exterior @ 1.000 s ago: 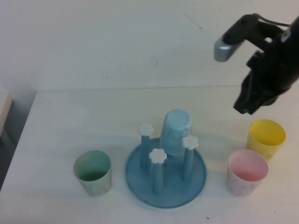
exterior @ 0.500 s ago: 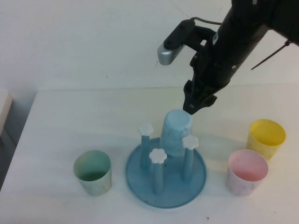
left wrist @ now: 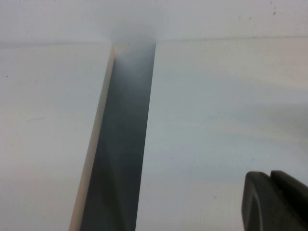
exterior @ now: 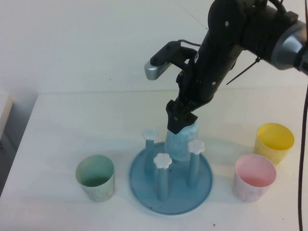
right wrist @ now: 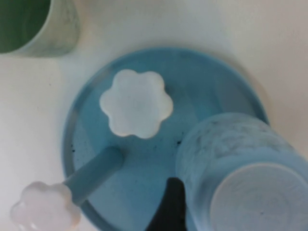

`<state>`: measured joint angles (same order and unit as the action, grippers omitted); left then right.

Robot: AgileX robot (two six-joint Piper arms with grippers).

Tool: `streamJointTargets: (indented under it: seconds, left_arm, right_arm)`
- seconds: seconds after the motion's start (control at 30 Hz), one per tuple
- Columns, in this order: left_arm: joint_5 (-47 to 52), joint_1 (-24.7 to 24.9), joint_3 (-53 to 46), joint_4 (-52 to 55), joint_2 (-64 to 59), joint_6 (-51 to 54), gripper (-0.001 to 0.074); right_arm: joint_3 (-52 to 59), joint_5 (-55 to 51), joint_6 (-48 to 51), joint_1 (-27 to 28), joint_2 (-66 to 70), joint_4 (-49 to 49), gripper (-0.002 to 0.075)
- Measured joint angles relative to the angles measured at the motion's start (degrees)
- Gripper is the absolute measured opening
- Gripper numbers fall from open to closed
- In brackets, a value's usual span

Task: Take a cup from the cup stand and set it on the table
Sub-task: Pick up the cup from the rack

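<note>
The light blue cup (exterior: 181, 144) sits upside down on the back right peg of the round blue cup stand (exterior: 144, 185), which stands on the white table (exterior: 72, 130). My right gripper (exterior: 179, 120) has come down onto the cup's top end. In the right wrist view the cup (right wrist: 231, 159) fills the near corner, with one dark finger (right wrist: 169, 206) beside its wall; the other finger is out of frame. The gripper is open and straddles the cup. My left gripper (left wrist: 276, 199) is shut and empty over bare table, out of the high view.
A green cup (exterior: 96, 177) stands left of the stand. A pink cup (exterior: 254, 177) and a yellow cup (exterior: 274, 142) stand to its right. Three free pegs with white flower caps (exterior: 162, 160) rise in front of the blue cup. A dark gap (left wrist: 120, 154) runs along the table's left edge.
My right arm has swung left from above the yellow cup and come down until its gripper reaches the blue cup's top. The cups and the stand have not moved.
</note>
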<state>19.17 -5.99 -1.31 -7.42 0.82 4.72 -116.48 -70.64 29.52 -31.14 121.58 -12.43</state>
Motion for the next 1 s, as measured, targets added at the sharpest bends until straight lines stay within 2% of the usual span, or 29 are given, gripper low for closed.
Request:
streamJointTargets:
  seconds: [0.3, 1.0]
  left_arm:
    - [0.0, 0.0, 0.0, 0.0, 0.0, 0.0, -0.0002]
    - [0.0, 0.0, 0.0, 0.0, 0.0, 0.0, -0.0002]
  right_arm:
    - [-0.3, 0.0, -1.4, 0.0, 0.5, 2.3, 0.0653]
    - [-0.5, 0.0, -1.7, 0.0, 5.6, 0.8, 0.0639]
